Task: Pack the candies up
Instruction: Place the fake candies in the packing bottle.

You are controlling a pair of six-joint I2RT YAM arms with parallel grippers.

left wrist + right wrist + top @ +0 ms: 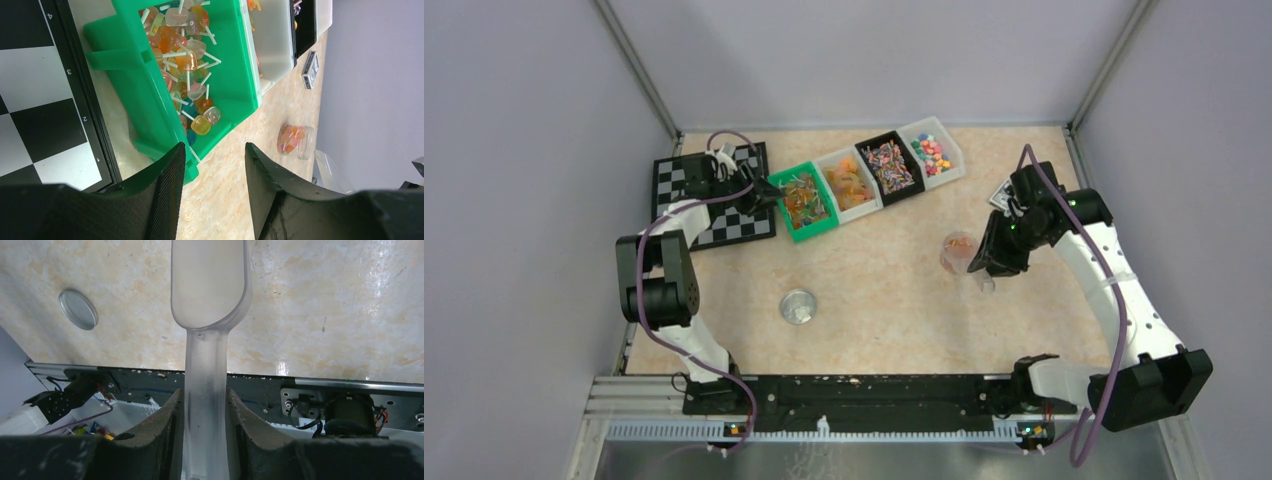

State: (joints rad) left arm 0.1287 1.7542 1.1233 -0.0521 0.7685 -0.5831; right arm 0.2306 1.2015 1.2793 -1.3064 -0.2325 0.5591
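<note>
Clamping a clear plastic scoop [210, 285], the right tool [205, 405] sat just beside jarred orange-red candies [957, 250]; the left tool [215, 165] gaped.

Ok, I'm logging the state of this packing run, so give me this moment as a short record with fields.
left gripper: open, empty, at a corner of the green bin of lollipops
right gripper: shut on the handle of the clear scoop; no sweets visible in its bowl
jar: on the table beside the right gripper, orange-red candies inside, uncapped
lid: flat on the table, apart from the jar
chessboard: next to the green bin
</note>
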